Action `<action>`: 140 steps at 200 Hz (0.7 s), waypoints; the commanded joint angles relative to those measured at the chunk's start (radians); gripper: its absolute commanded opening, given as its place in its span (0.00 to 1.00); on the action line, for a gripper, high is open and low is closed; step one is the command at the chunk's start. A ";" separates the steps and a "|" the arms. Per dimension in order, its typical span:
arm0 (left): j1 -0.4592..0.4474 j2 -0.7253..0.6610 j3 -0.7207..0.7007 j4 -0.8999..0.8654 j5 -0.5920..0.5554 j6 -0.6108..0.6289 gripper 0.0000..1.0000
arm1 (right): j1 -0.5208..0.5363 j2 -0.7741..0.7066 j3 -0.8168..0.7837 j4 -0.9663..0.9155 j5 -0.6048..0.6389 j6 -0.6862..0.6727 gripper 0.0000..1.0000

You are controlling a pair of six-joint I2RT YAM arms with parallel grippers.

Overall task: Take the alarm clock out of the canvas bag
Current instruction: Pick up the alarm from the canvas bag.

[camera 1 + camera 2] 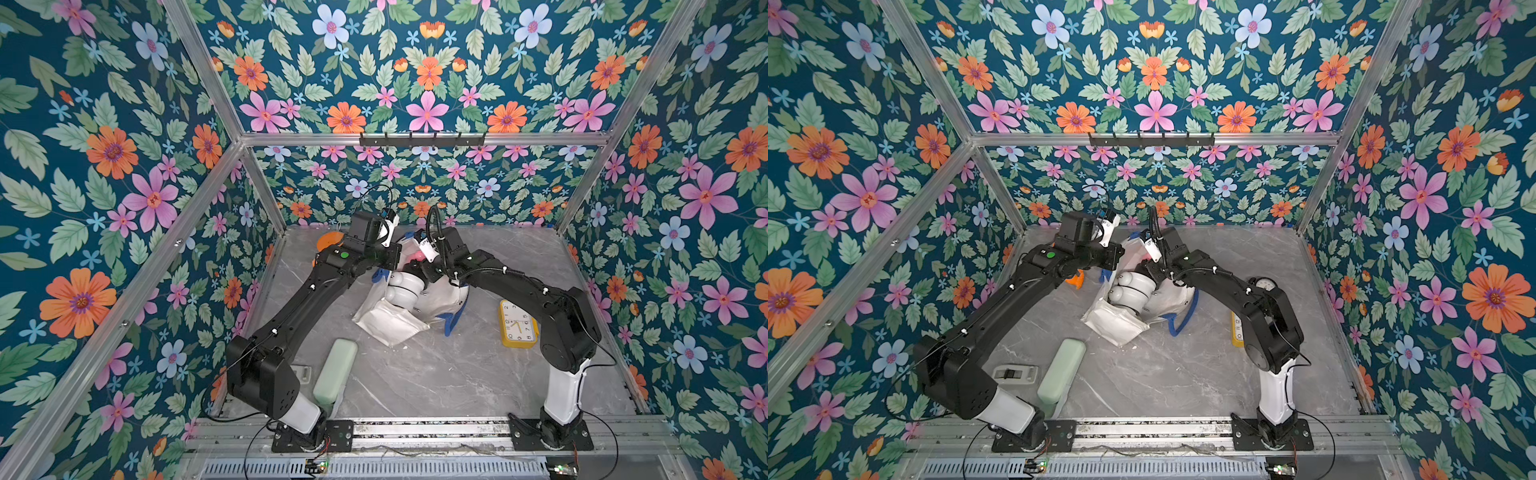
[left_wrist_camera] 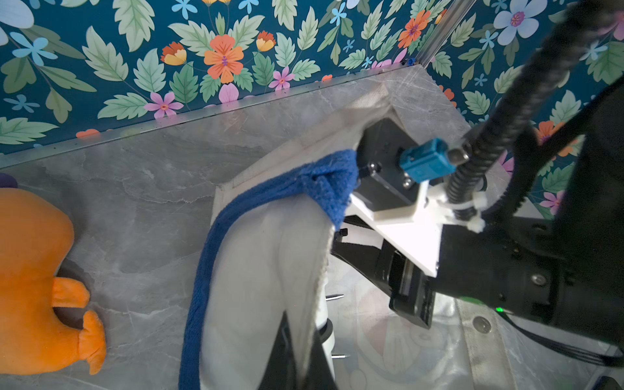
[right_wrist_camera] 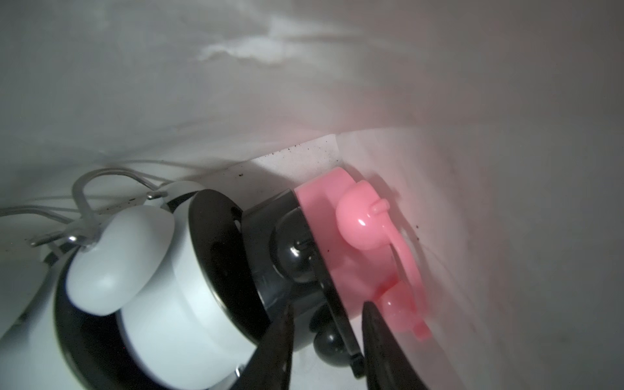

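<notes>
The off-white canvas bag [image 1: 386,322] with blue handles [image 2: 202,270] lies on its side mid-table in both top views. Its mouth faces up and toward the front. My left gripper [image 2: 300,326] is shut on the bag's [image 2: 263,253] canvas rim and holds the mouth up. My right gripper [image 3: 327,307] reaches inside the bag. Its fingers are closing around the bells and handle of a black alarm clock [image 3: 270,256]. That clock lies between a white alarm clock [image 3: 162,287] and a pink alarm clock [image 3: 358,233]. In a top view the white clock [image 1: 401,286] bulges at the bag's mouth.
A yellow square clock [image 1: 517,324] lies on the table under my right arm. A round dial clock [image 1: 1264,284] sits behind that arm. An orange plush toy [image 2: 30,287] lies at the back left. A mint green case [image 1: 336,370] and a small white device [image 1: 1015,372] lie front left.
</notes>
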 commanded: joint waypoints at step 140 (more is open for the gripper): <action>-0.001 0.007 0.014 0.037 0.041 -0.008 0.00 | -0.015 0.058 0.024 -0.020 -0.082 0.003 0.15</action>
